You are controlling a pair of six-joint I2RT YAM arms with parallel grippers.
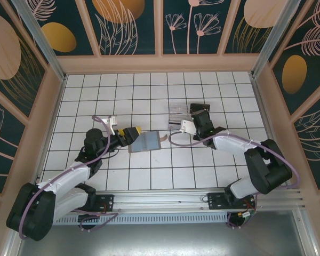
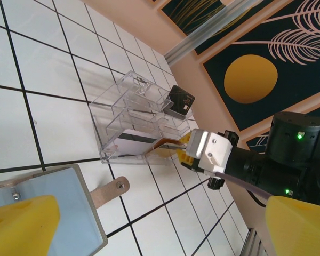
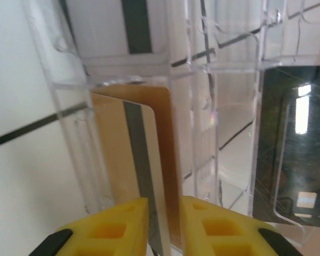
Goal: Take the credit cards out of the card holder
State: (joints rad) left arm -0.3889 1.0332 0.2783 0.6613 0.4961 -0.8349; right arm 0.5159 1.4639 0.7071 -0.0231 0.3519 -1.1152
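The card holder [image 1: 145, 142] lies open on the tiles, blue-grey inside up [image 2: 48, 197], its tan strap tab [image 2: 108, 192] pointing at the clear tray. My left gripper [image 1: 132, 134] stands wide open at the holder's left edge [image 2: 160, 226], one yellow finger over the blue panel. My right gripper [image 1: 194, 113] reaches into the clear tray [image 1: 178, 113]. Its jaws [image 3: 164, 213] are parted a little around a tan-gold credit card [image 3: 133, 154] standing in a slot. A dark card [image 3: 290, 144] leans in a far slot. A light card with a dark stripe [image 3: 117, 26] rests in another.
The clear plastic tray [image 2: 122, 106] has several upright dividers close beside my right fingers. The right arm's white wrist block [image 2: 213, 154] hangs just past the tray. Wooden walls with aluminium posts fence the tiled floor on three sides.
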